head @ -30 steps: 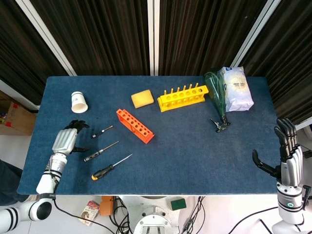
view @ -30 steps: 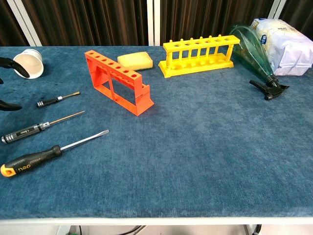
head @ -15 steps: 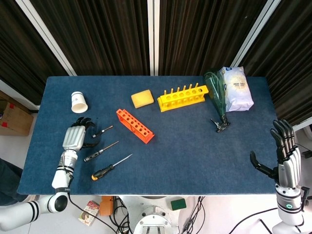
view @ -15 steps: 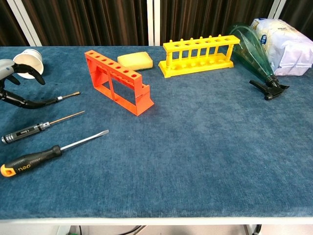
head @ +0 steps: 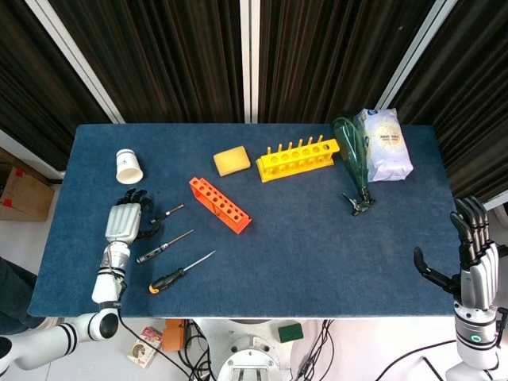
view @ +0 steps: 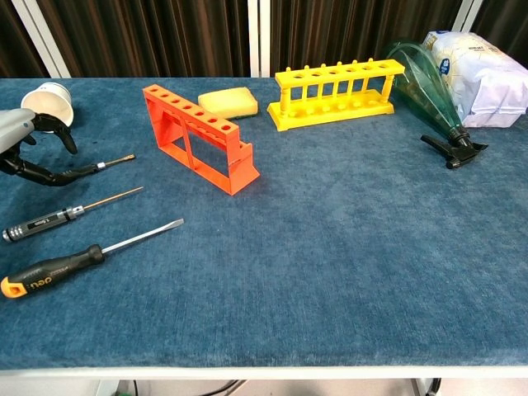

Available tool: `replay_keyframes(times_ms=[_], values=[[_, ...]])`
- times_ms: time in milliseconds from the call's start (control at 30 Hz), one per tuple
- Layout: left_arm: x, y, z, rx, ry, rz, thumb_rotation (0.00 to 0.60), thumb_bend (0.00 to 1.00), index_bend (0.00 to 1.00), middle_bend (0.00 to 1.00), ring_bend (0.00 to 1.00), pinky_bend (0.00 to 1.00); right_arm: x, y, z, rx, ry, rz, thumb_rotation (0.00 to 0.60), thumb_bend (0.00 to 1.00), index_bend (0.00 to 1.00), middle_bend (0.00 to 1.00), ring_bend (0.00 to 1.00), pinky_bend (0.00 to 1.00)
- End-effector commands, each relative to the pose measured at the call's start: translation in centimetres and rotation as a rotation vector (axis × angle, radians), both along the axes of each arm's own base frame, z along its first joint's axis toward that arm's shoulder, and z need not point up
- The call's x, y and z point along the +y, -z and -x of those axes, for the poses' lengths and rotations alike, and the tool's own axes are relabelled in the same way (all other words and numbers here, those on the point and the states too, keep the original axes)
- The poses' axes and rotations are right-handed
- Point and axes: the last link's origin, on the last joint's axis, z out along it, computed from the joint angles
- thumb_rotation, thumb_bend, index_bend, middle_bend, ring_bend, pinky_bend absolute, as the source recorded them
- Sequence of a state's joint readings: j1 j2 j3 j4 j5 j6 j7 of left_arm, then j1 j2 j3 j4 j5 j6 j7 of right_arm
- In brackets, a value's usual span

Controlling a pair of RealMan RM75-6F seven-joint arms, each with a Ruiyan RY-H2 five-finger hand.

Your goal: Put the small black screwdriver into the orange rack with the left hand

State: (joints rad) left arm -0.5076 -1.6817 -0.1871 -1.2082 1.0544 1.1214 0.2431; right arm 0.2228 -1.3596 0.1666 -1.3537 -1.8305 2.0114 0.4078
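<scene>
While the worktop [head: 317,238] carries the orange rack [head: 220,205], your left hand [head: 125,220], fingers spread and holding nothing, reaches over the small black screwdriver [head: 167,212] handle; closing carelessly could roll it away or catch the medium screwdriver [head: 163,247] nearby.

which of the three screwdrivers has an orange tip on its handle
The biggest screwdriver, nearest the table's front edge. Its black handle ends in orange; the middle screwdriver and the small screwdriver at the left hand have none.
</scene>
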Motion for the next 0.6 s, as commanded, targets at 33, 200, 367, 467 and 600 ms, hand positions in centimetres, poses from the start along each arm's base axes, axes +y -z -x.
replay_keyframes(times_ms=[33, 200, 367, 467, 600], values=[[0.03, 0.51, 0.16, -0.001, -0.003, 0.004, 0.476, 0.24, 0.40, 0.17, 0.05, 0.21, -0.02, 0.01, 0.10, -0.001, 0.003, 0.002, 0.600, 0.42, 0.00, 0.00, 0.00, 0.00], [0.17, 0.74, 0.23, 0.005, 0.001, 0.004, 0.487, 0.25, 0.41, 0.17, 0.06, 0.21, -0.17, 0.04, 0.32, -0.005, 0.015, 0.005, 0.600, 0.43, 0.00, 0.00, 0.00, 0.00], [0.23, 0.84, 0.35, 0.003, -0.003, 0.008, 0.545, 0.29, 0.43, 0.17, 0.06, 0.21, -0.20, 0.22, 0.45, -0.007, 0.019, 0.005, 0.600, 0.43, 0.00, 0.00, 0.00, 0.00], [0.26, 0.92, 0.49, 0.011, -0.005, 0.005, 0.559, 0.30, 0.45, 0.18, 0.06, 0.21, -0.22, 0.34, 0.53, 0.000, 0.020, 0.005, 0.600, 0.43, 0.00, 0.00, 0.00, 0.00], [0.26, 0.94, 0.55, 0.008, -0.008, 0.004, 0.569, 0.31, 0.46, 0.18, 0.06, 0.21, -0.23, 0.41, 0.57, 0.000, 0.022, 0.004, 0.600, 0.44, 0.00, 0.00, 0.00, 0.00]])
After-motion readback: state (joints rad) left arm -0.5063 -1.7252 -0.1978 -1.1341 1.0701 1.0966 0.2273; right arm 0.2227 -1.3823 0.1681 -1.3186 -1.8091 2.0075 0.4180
